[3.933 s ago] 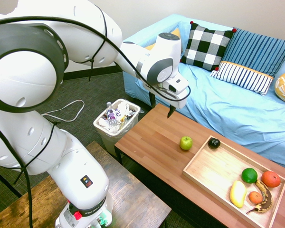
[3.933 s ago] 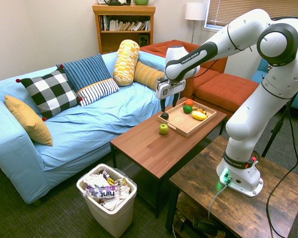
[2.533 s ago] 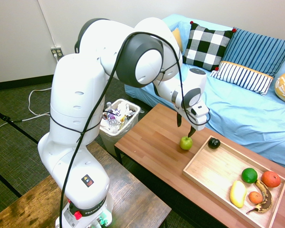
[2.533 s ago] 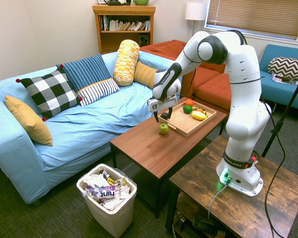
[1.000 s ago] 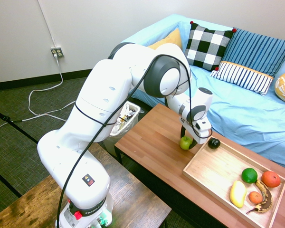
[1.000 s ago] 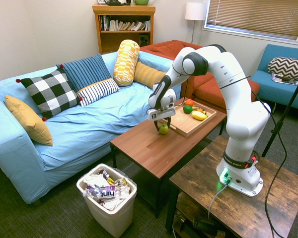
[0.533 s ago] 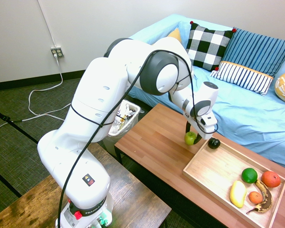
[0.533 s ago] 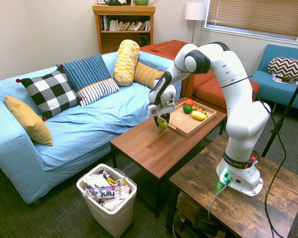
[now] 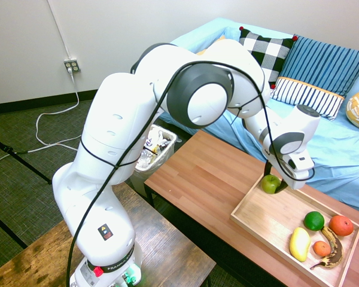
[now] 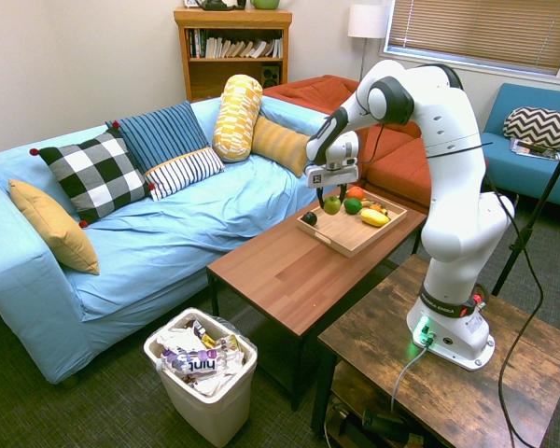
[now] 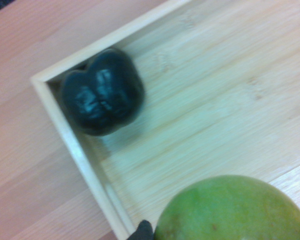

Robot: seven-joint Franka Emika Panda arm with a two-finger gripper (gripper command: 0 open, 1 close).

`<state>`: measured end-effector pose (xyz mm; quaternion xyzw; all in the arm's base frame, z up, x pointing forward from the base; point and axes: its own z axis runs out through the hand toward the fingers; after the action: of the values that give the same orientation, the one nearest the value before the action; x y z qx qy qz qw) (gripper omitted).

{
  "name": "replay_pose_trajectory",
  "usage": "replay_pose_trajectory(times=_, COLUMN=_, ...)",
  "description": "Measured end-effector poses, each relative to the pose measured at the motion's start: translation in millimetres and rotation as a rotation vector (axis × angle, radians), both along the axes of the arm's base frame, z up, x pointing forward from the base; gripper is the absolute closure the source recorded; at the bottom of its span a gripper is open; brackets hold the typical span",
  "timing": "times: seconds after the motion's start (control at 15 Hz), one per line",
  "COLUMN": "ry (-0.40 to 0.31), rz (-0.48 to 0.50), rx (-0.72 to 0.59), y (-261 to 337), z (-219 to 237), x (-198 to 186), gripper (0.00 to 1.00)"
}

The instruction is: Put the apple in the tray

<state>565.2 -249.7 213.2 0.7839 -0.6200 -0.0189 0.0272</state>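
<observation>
tray (image 9: 260, 222) at table's (image 9: 203, 173) end nearest sofa (image 9: 323, 137) | dark fruit (image 11: 101, 91) in tray corner | apple (image 9: 270, 183) above tray, near that corner

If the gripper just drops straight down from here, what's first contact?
Likely the bare floor of the tray, near its corner. The gripper, shut on the apple, points down over it; the dark fruit sits off to one side. Height is hard to judge.

One apple (image 9: 270, 183), one wooden tray (image 9: 268, 222), one blackish fruit (image 11: 102, 97) in the tray's corner. Also in the tray: one lime (image 9: 314, 220), two orange fruits (image 9: 341, 225), one yellow fruit (image 9: 299, 243), one browned banana (image 9: 332, 250). One wastebasket (image 9: 151, 150) stands on the floor by the tabletop's end.
</observation>
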Motion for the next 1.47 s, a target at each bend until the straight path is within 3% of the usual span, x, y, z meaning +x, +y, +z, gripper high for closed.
replay_pose_trajectory(times=0.6, ry=0.026, rz=-0.044, rx=0.018, y=-56.1, z=-52.5, x=-0.9, gripper=1.0)
replay_pose_trajectory(times=1.2, ry=0.04, rz=-0.035, rx=0.045, y=-59.2, z=-70.2, x=9.0, gripper=1.0)
replay_pose_trajectory(times=1.27, ry=0.042, rz=-0.033, rx=0.047, y=-59.2, z=-74.2, x=9.5, gripper=0.0)
replay_pose_trajectory(times=1.47, ry=0.046, rz=-0.028, rx=0.057, y=-58.9, z=-82.1, x=11.1, gripper=0.0)
